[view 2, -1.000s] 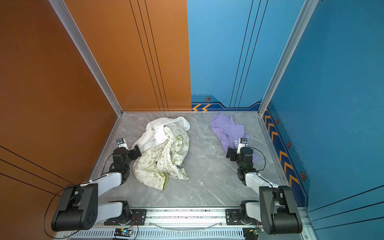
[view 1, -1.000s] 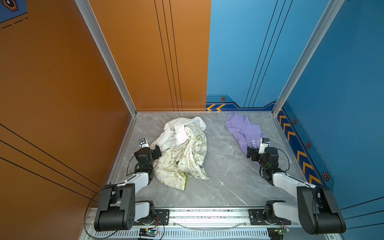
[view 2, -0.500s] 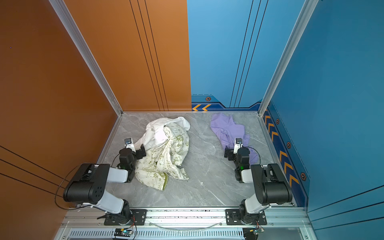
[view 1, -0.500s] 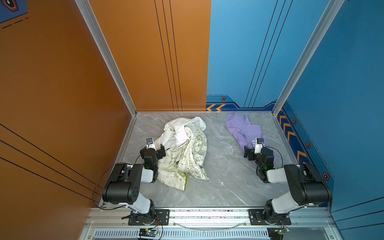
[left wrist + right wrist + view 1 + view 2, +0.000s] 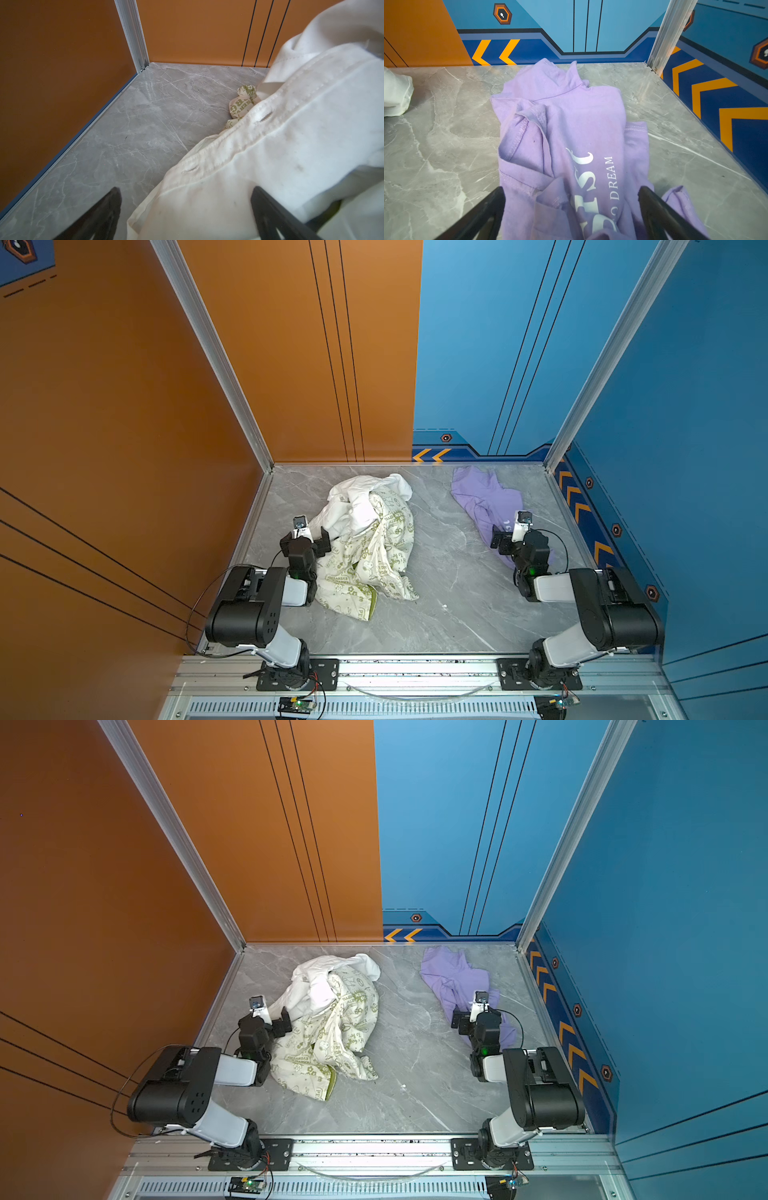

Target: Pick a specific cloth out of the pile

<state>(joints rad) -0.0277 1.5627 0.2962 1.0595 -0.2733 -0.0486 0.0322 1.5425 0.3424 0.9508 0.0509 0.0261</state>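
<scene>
1. Two arms are mine, and both are folded low: each elbow stands raised near the front rail (image 5: pixel 415 668), each forearm reaches forward, and each wrist is close above the table (image 5: pixel 449 572).
2. My left gripper (image 5: pixel 307 533) is at the left edge of the pile (image 5: pixel 374 547). Its jaws are spread wide and hold nothing. In the left wrist view one finger (image 5: pixel 99 212) is over bare marble, and the other is over the white shirt (image 5: pixel 270 135), which shows buttonholes.
3. My right gripper (image 5: pixel 517 536) is over the near end of the lavender T-shirt (image 5: pixel 484 497). Its jaws are also spread wide, one on each side of the white lettering (image 5: pixel 610 178), and they grasp nothing. I cannot tell whether the fingers touch the fabric.
4. The lavender T-shirt lies crumpled alone at the far right of the table, well apart from the pile.
5. In the pile, the white shirt is on the far side. The cream cloth with green cartoon print (image 5: pixel 386 556) is on the near side.
6. The table is grey marble with pale veins. An orange wall (image 5: pixel 124 406) closes the left and part of the back, and a blue wall (image 5: pixel 685 406) closes the rest. A dark blue band with orange chevrons (image 5: pixel 496 52) runs along the base of the blue wall.
</scene>
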